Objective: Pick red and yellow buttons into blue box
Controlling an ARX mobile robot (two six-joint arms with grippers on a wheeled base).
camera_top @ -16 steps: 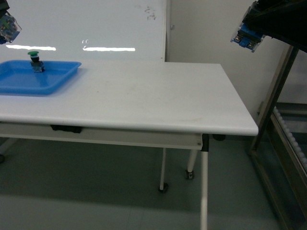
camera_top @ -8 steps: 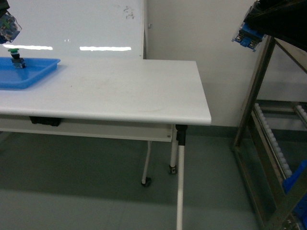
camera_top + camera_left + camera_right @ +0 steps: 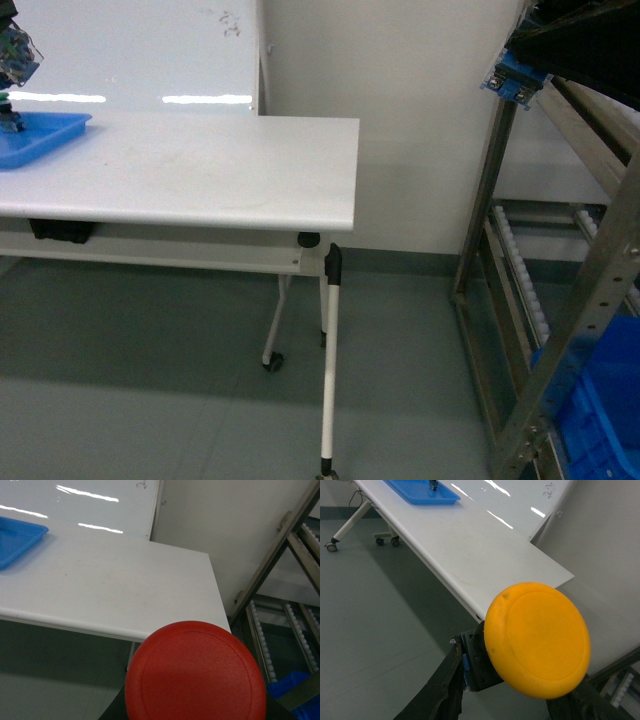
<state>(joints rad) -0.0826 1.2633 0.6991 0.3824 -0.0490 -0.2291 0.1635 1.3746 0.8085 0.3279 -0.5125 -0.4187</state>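
Observation:
The red button's cap (image 3: 195, 672) fills the bottom of the left wrist view, held up in the air in my left gripper (image 3: 12, 50), which sits at the head view's top left corner. Its jaws are hidden behind the cap. The yellow button (image 3: 537, 640), on its black body (image 3: 479, 666), is clamped between the dark fingers (image 3: 440, 692) of my right gripper (image 3: 520, 78), high at the right of the head view. The blue box (image 3: 603, 410) shows low at the bottom right, behind the rack's leg, and as a blue corner (image 3: 290, 682) in the left wrist view.
A white table (image 3: 200, 170) on castor legs stands at the left; its right end is about mid-view. A shallow blue tray (image 3: 35, 135) with a green button (image 3: 434, 485) lies at its far left. A metal roller rack (image 3: 520, 290) stands at the right, over grey floor.
The whole head view has swung to the right: the table and tray slid left, and the rack and the blue box came into sight. Both grippers keep their places in the view.

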